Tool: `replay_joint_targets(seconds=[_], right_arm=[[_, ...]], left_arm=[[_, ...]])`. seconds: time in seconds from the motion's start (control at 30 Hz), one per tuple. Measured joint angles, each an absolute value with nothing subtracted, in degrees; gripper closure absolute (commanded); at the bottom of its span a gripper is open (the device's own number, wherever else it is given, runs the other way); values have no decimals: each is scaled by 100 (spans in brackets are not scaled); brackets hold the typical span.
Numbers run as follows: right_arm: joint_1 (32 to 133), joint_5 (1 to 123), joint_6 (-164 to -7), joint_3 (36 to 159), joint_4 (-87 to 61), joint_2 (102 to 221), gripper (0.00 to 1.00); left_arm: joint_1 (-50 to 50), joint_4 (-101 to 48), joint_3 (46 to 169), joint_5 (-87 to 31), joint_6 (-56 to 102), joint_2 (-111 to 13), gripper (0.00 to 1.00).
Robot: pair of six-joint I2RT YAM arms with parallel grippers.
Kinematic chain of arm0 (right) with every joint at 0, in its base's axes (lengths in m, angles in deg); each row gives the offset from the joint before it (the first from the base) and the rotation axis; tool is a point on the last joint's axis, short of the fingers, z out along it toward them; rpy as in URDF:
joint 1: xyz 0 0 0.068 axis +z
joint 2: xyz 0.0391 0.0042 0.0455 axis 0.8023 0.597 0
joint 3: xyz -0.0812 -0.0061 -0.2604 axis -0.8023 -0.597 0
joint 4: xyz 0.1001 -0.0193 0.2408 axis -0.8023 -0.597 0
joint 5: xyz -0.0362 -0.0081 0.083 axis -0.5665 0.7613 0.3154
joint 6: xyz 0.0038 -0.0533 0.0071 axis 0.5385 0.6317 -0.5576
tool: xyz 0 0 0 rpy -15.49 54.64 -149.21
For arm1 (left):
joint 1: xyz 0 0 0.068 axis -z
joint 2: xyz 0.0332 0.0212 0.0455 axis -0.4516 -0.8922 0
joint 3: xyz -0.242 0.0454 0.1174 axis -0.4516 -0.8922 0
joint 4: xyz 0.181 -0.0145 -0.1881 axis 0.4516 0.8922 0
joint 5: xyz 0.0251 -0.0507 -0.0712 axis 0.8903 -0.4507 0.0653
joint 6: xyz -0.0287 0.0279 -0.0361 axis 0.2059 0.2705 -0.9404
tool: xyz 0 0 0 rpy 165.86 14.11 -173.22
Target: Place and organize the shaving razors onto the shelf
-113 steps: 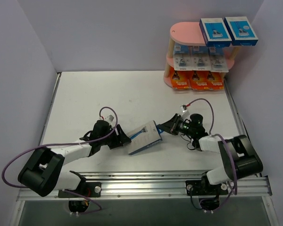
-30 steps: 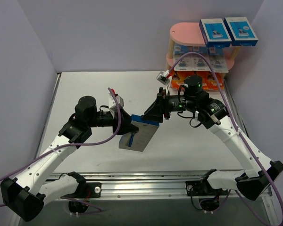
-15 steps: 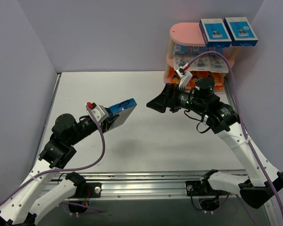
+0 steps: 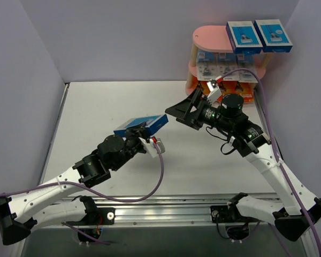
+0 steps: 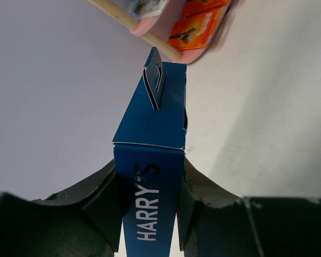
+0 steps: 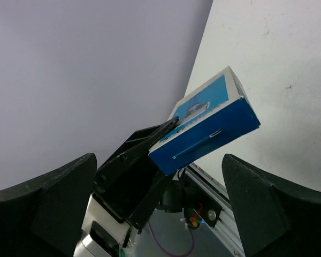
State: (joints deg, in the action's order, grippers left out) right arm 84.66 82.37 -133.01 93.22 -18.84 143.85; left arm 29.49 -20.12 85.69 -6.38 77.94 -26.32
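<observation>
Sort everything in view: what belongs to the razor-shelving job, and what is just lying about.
Job:
- Harry's razor box, clamped in the left end effector
- pink shelf
- blue boxes on its top tier
- blister cards on the middle tier
- orange boxes on the bottom tier
- right end effector, open and empty

Just there:
- table
- purple cable
- metal rail
</observation>
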Motion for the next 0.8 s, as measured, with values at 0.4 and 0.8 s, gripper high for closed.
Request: replay_joint_targets(seconds=[0.4,0.8], right_arm=[[8494,8034,-14118,8557,-1460,14273,2],[8529,7761,-14383,8396,-852,14053,5]], left_arm=[[3967,-5315,8090,1761,10757,-3533,98],[4308,-7487,7631,2323,12698,-4160,98]])
